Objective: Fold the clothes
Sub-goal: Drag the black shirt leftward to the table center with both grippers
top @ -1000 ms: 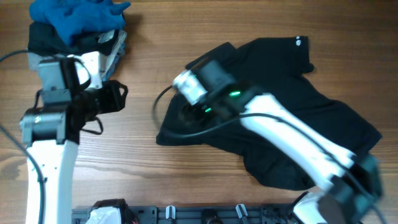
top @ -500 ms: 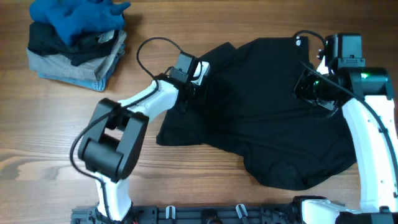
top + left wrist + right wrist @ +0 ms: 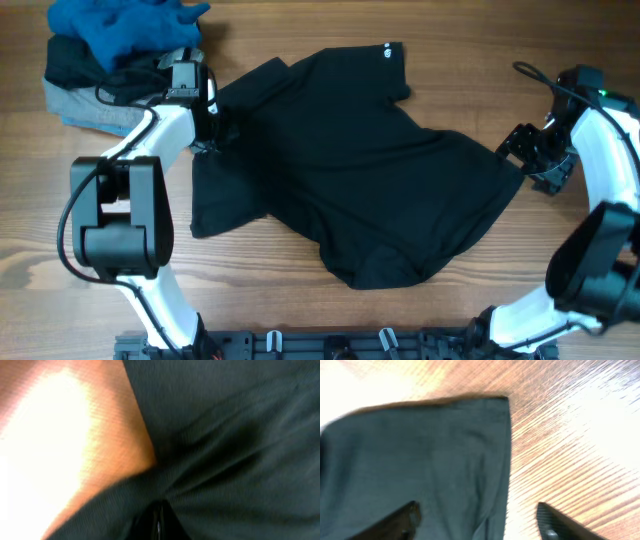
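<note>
Two claws stood at opposite edges of the black shirt (image 3: pixel 350 170), which lay spread and rumpled across the wooden table (image 3: pixel 450 30), its white label (image 3: pixel 386 47) at the far edge. We saw the left claw (image 3: pixel 207 128) at the shirt's left sleeve, its jaws clenched on the cloth: in the left wrist view the dark fingertips (image 3: pixel 150 525) sat pressed close together, with folds of fabric gathering toward them and bare wood showing to the left of the shirt's edge. We saw the right claw (image 3: pixel 532 160) at the shirt's right side, just beside its hem and released, holding nothing. In the right wrist view its two fingers (image 3: pixel 405 520) stood wide apart over a corner of the shirt, whose straight edge ran between them with bare wood beyond it; we could not tell whether either finger touched the cloth. Left of the shirt, near the left claw, a pile of clothes rested on the table: a crumpled blue garment (image 3: pixel 120 25) on top, a folded black garment (image 3: pixel 68 62) under it, and a grey denim piece (image 3: pixel 85 108) at the bottom.
</note>
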